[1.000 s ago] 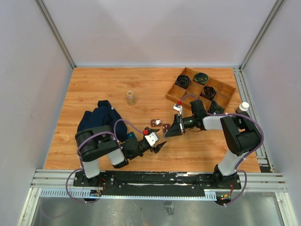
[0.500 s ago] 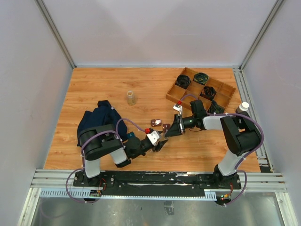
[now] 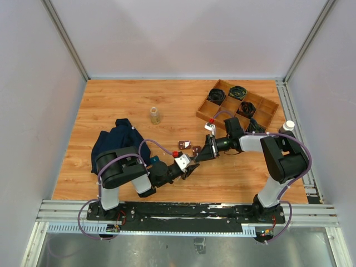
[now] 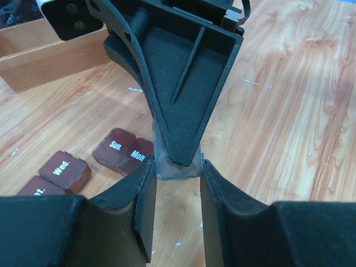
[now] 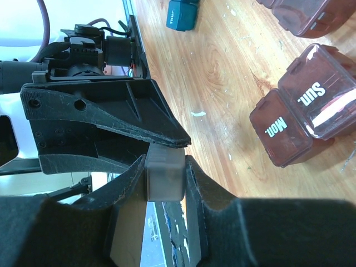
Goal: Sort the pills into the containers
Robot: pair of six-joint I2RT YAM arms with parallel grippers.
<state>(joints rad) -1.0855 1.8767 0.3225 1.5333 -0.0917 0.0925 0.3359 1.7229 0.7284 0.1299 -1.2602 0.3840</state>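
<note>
Sorting: seemingly not begun; brown boxes [image 4: 115, 148] lie aside
Right gripper [image 5: 164, 166]: clamps clear box [image 5: 164, 181]
Left gripper [image 4: 178, 173]: narrow around it, grip unclear

Brown box [image 4: 34, 186] lbl partly hidden

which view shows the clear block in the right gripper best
Right wrist: the clear block sits large between the right gripper's fingers. Left wrist shows only its lower edge, under that gripper's fingertip. In the top view it is too small to make out.
</note>
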